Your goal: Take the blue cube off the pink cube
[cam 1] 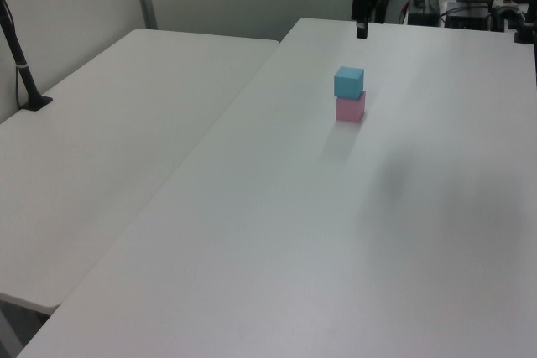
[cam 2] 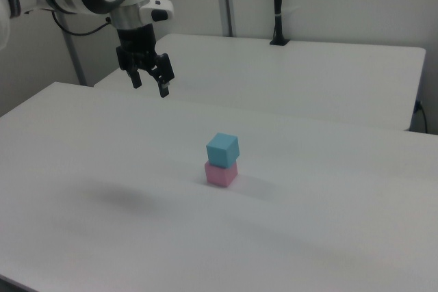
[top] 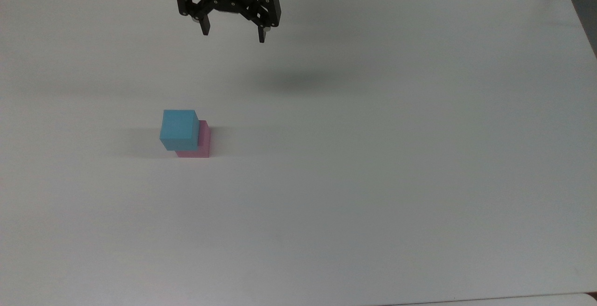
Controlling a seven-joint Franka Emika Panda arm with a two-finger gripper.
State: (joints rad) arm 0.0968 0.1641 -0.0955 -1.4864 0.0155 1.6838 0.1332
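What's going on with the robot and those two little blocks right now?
Hand open, empty, hanging high above the table. Blue cube on the pink cube, untouched. Nothing between hand and stack.

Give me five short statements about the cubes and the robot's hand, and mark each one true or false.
1. The blue cube sits on top of the pink cube. True.
2. The hand is closed on the blue cube. False: it hangs open in the air, apart from both cubes, holding nothing.
3. The blue cube is turned slightly relative to the pink cube, so their edges do not line up. True.
4. The pink cube lies on its own, far from the blue cube. False: it is directly under the blue cube, touching it.
5. In the right view, the hand is to the right of the stack. False: it is up and to the right view's left of the stack.
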